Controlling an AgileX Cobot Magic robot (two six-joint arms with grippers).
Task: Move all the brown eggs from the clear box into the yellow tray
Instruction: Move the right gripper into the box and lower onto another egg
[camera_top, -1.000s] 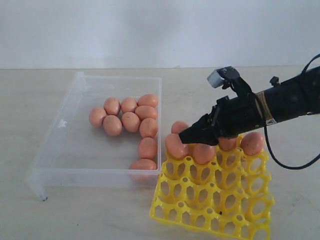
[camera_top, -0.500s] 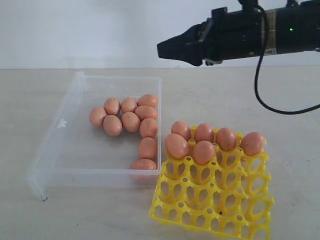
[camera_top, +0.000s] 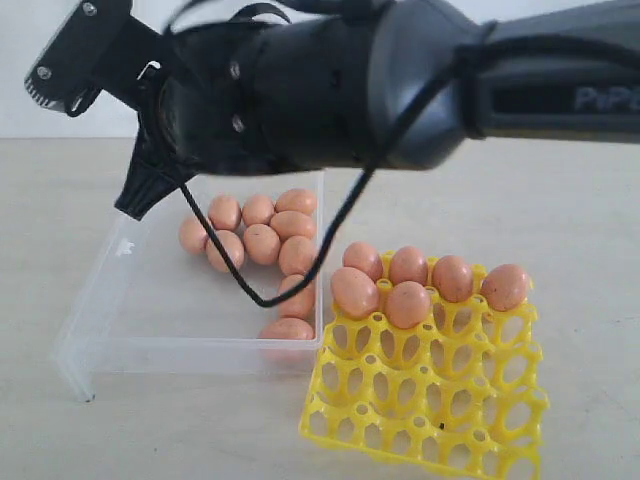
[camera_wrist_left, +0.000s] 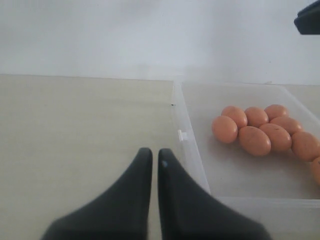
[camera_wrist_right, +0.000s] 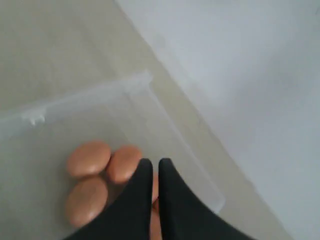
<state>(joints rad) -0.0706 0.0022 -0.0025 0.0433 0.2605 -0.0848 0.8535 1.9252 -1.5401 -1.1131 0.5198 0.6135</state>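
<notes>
Black right arm (camera_top: 330, 80) stretched above shallow clear plastic box (camera_top: 160, 300), fingers (camera_wrist_right: 142, 175) pressed together, empty, smooth orange-brown oval eggs (camera_top: 262, 243) clustered inside

1. The right arm (camera_top: 330, 90) reaches across above the clear box (camera_top: 90, 330), with the right gripper (camera_top: 132, 205) pinched together over it. It hides the far wall from me.
2. The box's left half is bare floor. The brown eggs (camera_top: 262, 243) crowd its right side, touching one another.
3. On the yellow tray (camera_top: 420, 420), six eggs fill the far cups, and the near cups stand free.
</notes>
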